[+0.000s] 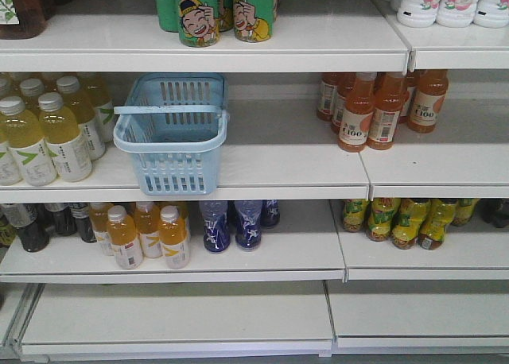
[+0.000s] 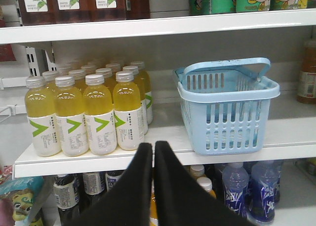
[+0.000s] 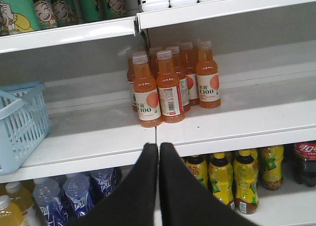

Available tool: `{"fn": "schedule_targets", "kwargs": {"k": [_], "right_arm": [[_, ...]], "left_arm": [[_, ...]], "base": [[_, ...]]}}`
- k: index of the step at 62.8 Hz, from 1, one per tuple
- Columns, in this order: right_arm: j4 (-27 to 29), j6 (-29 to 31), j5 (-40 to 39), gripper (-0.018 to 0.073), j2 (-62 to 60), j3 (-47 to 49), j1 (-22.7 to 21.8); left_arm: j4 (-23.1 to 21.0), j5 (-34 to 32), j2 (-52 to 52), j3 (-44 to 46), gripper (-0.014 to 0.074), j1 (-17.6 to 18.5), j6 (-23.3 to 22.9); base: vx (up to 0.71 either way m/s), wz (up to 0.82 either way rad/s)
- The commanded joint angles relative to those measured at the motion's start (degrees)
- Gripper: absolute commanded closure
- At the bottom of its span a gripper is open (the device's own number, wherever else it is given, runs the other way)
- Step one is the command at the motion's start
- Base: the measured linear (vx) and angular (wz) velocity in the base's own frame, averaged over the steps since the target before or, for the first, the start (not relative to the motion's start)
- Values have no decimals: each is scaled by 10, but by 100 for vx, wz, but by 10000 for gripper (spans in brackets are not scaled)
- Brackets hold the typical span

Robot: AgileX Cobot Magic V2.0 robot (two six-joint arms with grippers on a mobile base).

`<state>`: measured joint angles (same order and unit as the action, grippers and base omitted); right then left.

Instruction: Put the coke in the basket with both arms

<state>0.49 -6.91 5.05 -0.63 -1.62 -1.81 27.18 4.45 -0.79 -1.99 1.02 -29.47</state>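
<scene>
The pale blue basket (image 1: pixel 171 133) stands on the middle shelf, its band handle lying across the top. It shows up right in the left wrist view (image 2: pixel 227 105) and at the left edge of the right wrist view (image 3: pixel 19 122). The coke is at the right edge of the right wrist view. My left gripper (image 2: pixel 153 144) is shut with nothing in it, in front of the shelf edge, left of the basket. My right gripper (image 3: pixel 158 146) is also shut and empty, in front of the shelf edge below the orange bottles. Neither arm shows in the front view.
Yellow drink bottles (image 1: pixel 48 133) stand left of the basket, and orange C100 bottles (image 1: pixel 374 110) to its right. Green cans (image 1: pixel 215 10) stand in the middle of the top shelf. The lower shelf holds blue bottles (image 1: pixel 235 225), yellow-green bottles (image 3: pixel 232 179) and a dark red-labelled cola bottle (image 3: pixel 306 159).
</scene>
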Motion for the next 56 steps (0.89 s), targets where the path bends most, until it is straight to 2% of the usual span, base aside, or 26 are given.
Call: {"fn": "schedule_targets", "kwargs": {"k": [1,56], "right_arm": [[-5,0,-40,564,-7,-4,1],[-5,0,-40,564,-7,-4,1]], "left_arm": [[-5,-37,-8,18,602,0,0],[-5,-37,-8,18,602,0,0]], "base": [[0,1],[0,0]]}}
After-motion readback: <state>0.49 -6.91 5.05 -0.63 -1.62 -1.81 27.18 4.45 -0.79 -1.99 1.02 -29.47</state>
